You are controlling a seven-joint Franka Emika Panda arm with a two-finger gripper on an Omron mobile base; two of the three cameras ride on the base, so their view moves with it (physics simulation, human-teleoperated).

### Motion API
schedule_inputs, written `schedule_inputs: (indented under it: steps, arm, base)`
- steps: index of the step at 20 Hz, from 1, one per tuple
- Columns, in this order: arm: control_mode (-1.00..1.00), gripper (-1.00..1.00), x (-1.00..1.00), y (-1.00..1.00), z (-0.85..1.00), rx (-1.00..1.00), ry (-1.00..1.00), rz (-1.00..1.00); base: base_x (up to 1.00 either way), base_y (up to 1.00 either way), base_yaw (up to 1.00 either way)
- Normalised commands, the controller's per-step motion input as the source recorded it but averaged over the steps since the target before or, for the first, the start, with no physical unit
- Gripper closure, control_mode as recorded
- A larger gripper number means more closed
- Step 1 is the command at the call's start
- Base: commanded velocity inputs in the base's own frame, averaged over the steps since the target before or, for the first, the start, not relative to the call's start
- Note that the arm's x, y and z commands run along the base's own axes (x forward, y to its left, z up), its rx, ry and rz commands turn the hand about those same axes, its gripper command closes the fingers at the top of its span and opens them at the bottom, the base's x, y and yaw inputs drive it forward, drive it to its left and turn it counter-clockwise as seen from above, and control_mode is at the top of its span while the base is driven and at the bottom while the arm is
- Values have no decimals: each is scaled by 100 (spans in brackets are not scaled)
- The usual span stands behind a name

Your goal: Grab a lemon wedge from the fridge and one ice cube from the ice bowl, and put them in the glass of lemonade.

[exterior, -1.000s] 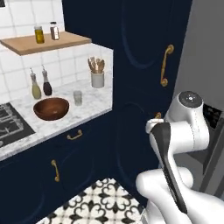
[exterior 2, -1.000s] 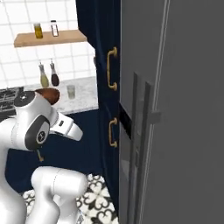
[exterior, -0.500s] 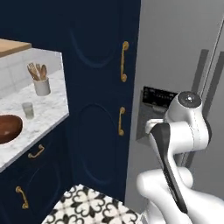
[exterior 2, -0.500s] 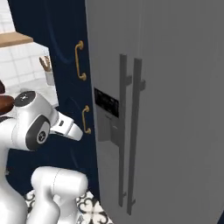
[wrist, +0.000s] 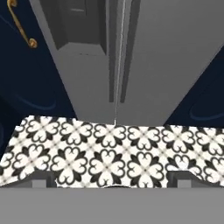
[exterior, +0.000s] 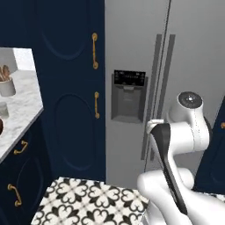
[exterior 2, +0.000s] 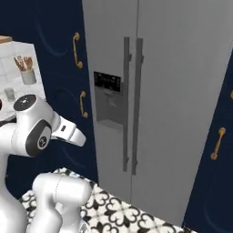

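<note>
The tall grey fridge (exterior: 189,66) (exterior 2: 182,91) (wrist: 157,52) stands straight ahead with both doors closed, so the lemon wedge is hidden. Its long dark handles (exterior 2: 132,104) meet at the middle, and the black dispenser panel (exterior: 128,94) is in the left door. The glass of lemonade (exterior 2: 9,94) stands on the marble counter far to the left. A sliver of the dark-brown ice bowl (exterior: 1,127) shows at the picture's edge; the ice cube is out of view. My gripper (wrist: 111,181) is open and empty, hanging low over the tiled floor in front of the fridge.
Navy cabinets with brass handles (exterior: 94,50) flank the fridge on both sides. A white utensil holder (exterior 2: 28,75) sits on the counter (exterior: 22,110). Patterned black-and-white tile floor (wrist: 109,153) lies between me and the fridge.
The whole picture has shifted: the base has driven right, the counter slid off to the left and the fridge now fills the middle. The gripper stays open.
</note>
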Motion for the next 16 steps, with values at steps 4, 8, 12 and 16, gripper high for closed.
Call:
schedule_inputs:
  steps: [4,8,12,16]
  arm:
    - [100,-100,0,0,0,0,0,0]
    - [100,-100,0,0,0,0,0,0]
    - [100,-100,0,0,0,0,0,0]
    - [100,-100,0,0,0,0,0,0]
  base:
    - [-32,3,-56]
    - [1,17,-47]
    - [9,18,-26]
    - [4,27,-4]
